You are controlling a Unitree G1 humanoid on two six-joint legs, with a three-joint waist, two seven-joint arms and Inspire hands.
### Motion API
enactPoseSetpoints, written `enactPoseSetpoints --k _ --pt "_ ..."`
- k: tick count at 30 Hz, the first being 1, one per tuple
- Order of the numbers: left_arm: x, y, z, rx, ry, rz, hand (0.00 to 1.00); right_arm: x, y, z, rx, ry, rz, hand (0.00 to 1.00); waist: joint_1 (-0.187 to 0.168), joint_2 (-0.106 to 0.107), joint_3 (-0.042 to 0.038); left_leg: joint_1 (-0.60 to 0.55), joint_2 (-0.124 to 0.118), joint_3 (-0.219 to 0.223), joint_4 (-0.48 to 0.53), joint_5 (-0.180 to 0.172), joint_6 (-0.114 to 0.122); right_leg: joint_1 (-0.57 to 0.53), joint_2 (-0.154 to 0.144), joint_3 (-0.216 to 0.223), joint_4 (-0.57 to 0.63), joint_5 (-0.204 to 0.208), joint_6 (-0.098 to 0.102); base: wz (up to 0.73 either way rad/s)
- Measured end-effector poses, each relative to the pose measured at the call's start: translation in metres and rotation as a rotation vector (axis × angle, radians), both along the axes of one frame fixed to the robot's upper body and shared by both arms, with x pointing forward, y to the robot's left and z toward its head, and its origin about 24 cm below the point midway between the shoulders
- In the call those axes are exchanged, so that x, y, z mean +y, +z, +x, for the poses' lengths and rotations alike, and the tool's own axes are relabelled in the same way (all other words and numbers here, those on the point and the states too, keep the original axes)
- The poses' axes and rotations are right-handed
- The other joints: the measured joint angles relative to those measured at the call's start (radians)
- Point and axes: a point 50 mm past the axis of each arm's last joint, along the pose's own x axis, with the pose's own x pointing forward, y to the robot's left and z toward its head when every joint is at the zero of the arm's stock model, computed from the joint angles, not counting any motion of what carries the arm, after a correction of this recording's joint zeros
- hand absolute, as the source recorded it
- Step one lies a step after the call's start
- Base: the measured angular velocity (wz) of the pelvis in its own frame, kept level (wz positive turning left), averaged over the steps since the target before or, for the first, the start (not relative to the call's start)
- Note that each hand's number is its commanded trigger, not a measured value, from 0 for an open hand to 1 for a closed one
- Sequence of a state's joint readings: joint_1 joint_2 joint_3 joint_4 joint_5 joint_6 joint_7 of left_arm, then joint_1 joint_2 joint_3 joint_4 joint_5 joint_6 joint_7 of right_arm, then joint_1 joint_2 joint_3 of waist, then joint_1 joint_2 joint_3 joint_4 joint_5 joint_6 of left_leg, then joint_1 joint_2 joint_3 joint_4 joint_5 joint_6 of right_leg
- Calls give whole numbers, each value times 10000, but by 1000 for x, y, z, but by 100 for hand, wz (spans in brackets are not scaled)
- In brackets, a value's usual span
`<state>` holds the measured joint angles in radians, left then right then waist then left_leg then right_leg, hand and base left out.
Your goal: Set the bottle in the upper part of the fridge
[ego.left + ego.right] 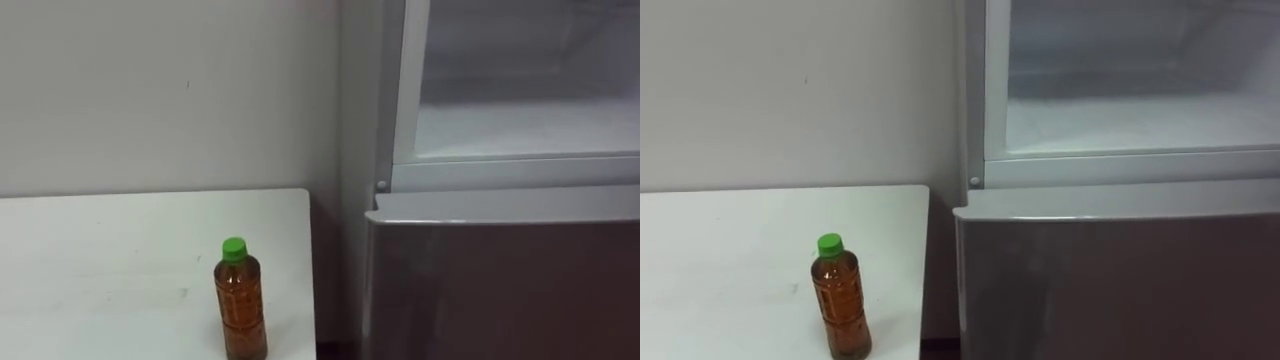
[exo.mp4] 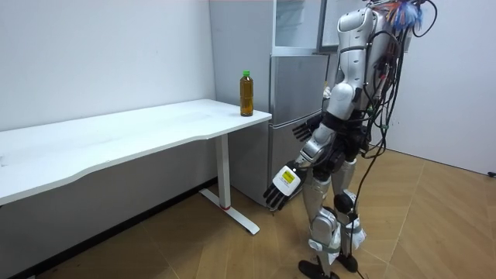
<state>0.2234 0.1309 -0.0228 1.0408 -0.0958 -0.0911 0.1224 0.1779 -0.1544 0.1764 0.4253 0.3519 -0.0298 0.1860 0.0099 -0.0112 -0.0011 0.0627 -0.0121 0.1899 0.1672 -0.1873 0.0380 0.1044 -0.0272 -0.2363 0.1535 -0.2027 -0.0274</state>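
Tea bottle (image 1: 240, 300) stood upright near the white bench's (image 1: 100, 250) right edge, upper fridge compartment (image 1: 520, 120) left open beside, left hand (image 2: 283, 184) and right hand (image 2: 304, 132) hung low, fingers released.

The left & right eye views sit side by side on the robot's head. They look forward and a little down, from near, at the end of the white table (image 1: 100, 260), the wall (image 1: 150, 90) behind it and the fridge (image 1: 500, 290) w/ its open upper compartment (image 1: 520, 120). Both show the same part, incl. the bottle (image 1: 240, 300) at the table's corner; in the right eye view all lies more to the left. The room view stands well apart, beside and behind the robot, facing the table's long side. It shares w/ the eye views the bottle, the table end and the fridge front.
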Motion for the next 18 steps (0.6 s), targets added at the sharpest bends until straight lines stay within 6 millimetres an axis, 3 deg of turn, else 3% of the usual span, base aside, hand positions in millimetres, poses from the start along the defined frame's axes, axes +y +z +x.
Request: enactPoseSetpoints --k 4,9,12,18 --pt "0 0 0 29 20 55 0 7 17 12 -842 352 238 0 55 30 -14 7 1 41 -20 -2 1 -8 12 49 -1 3 3 -3" --pt "4 0 -3 158 7 310 0 18 35 20 -1593 772 367 0 231 7 46 -6 15 115 -37 -3 2 -32 57 176 -1 53 -3 -6" --pt "5 0 -5 254 -126 443 0 22 45 24 -1918 1000 206 0 294 -29 23 -114 18 136 -44 -3 3 -214 83 302 66 66 -11 -11" --pt "11 -3 -23 1278 -678 891 0 20 59 29 -2144 1405 -241 0 532 -31 53 -161 12 204 -25 -3 4 -246 95 345 155 77 -25 -7"
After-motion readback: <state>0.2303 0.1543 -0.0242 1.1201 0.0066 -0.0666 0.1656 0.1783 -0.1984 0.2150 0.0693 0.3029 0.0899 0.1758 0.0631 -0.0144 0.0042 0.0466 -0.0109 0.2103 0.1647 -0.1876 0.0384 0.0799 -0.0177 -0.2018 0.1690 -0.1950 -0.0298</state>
